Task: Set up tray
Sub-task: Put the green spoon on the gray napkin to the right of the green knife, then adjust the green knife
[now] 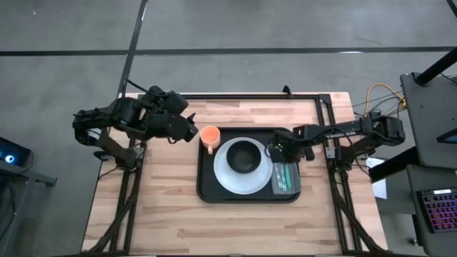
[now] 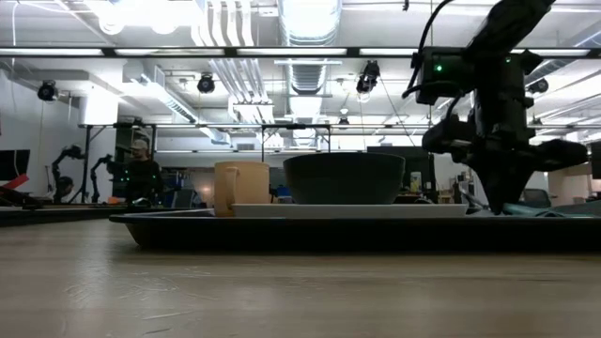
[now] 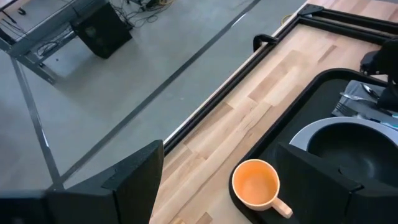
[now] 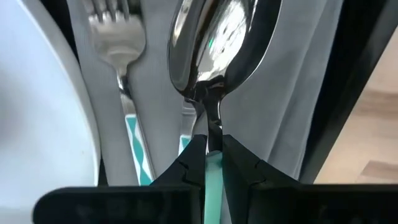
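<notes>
The black tray lies mid-table and holds a white plate with a black bowl on it. An orange cup stands in its far left corner. A grey napkin runs along its right side. A fork lies on the napkin. My right gripper points down over the napkin's far end, shut on a spoon with a teal handle. My left gripper hangs open above the table, left of the cup, with nothing between its fingers. My right gripper pinches the spoon's teal handle between its two fingers, just behind the neck. It comes from above, pointing steeply down, with the fingers along the handle. The spoon's bowl sticks out past the fingertips over the napkin; whether it rests there I cannot tell.
Bare wood lies left of the tray and along the table's near edge. A black frame rail runs along the far edge. In the low view the cup and bowl rise above the tray's rim.
</notes>
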